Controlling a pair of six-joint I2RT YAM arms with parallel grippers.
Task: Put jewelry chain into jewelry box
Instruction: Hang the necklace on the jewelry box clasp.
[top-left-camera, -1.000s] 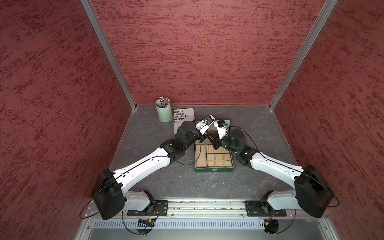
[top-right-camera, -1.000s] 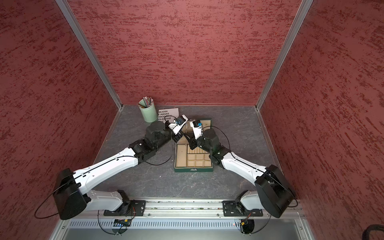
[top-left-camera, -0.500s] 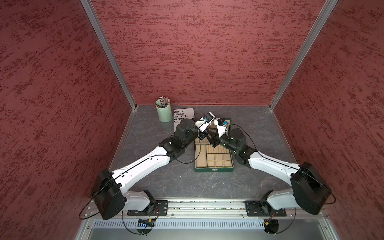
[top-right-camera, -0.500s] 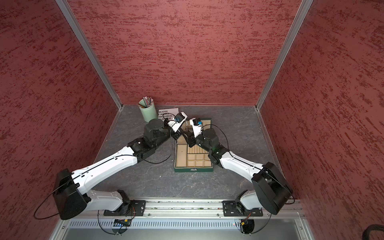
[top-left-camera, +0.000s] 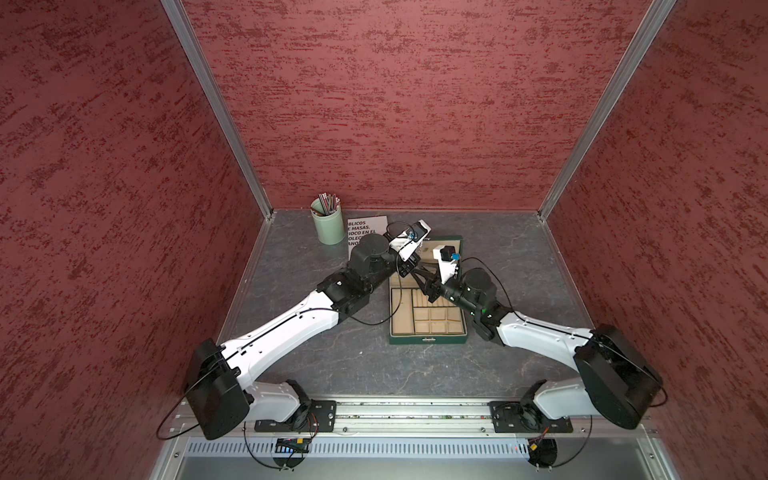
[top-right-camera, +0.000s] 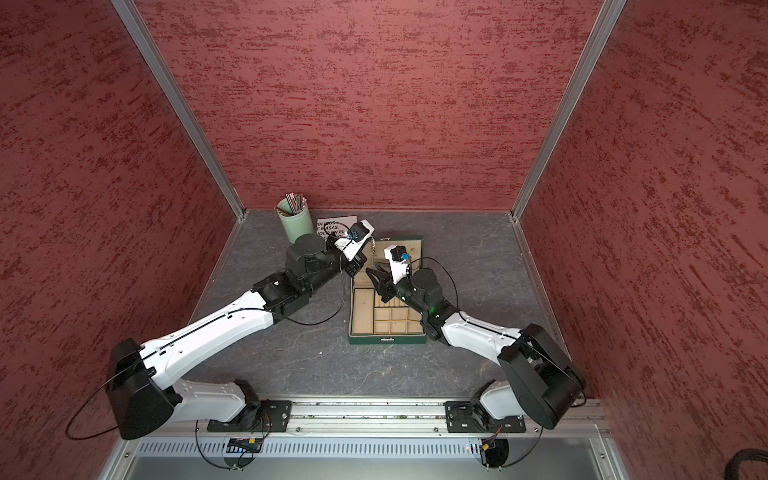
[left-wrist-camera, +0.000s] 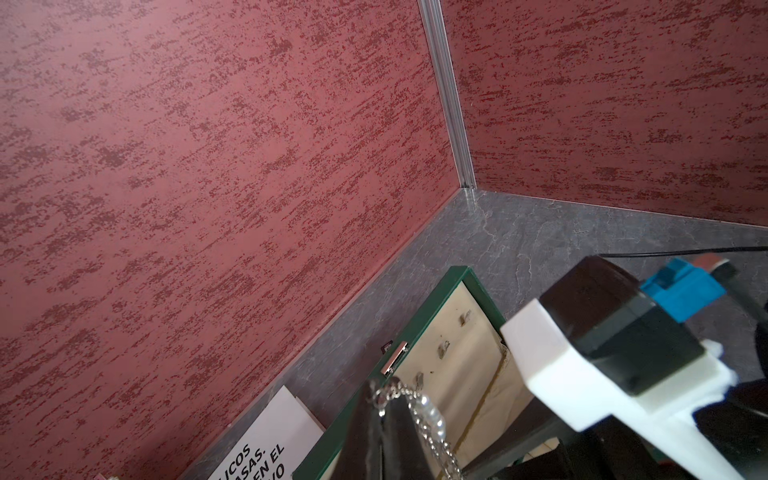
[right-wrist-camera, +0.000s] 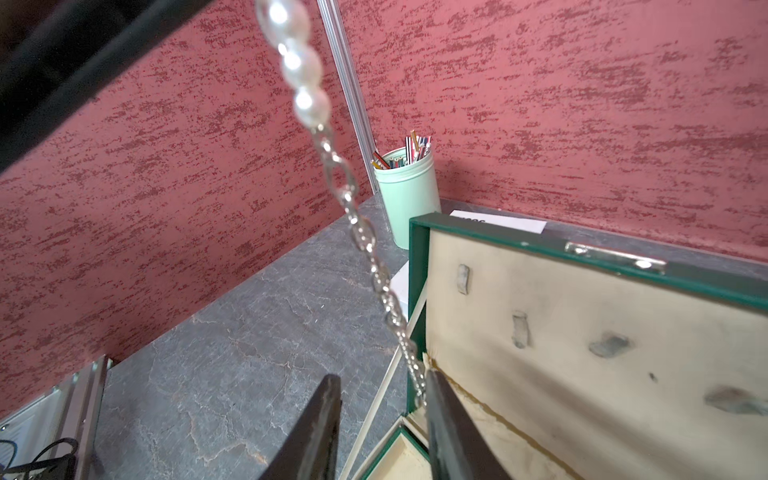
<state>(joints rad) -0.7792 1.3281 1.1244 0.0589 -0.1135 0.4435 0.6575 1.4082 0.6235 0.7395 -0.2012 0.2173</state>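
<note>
1. Links of the jewelry chain (right-wrist-camera: 365, 237) hang in a straight line in the air, with three pearly beads (right-wrist-camera: 293, 58) near the upper end. The chain is over the hinge end of the open jewelry box (right-wrist-camera: 417, 257), in front of the raised lid, and not yet inside. Its lowest links pass out of sight beside a finger.
2. The left tool (left-wrist-camera: 383, 411) is pressed together on the chain's upper end, which drapes over its tip. The whole chain hangs from this one pinch.
3. The right tool (right-wrist-camera: 381, 378) has just let go. Its fingers now stand spread, with the lower links lying against the inner face of one finger (right-wrist-camera: 440, 399) and clear of the other.
4. As I judge it, the two-armed steadying is not over, and the right tool must soon close again to help bring the chain into a compartment. The free end can now swing and may catch on the lid's rim.
5. A second earlier, in a top view, the right tool sits nearly closed right under the left one. Since then it has opened, and the left tool has risen slightly.
6. The box, the pencil cup (top-left-camera: 328, 226) and the booklet (top-left-camera: 368, 226) lie unmoved on the counter (top-left-camera: 415, 370).
</note>
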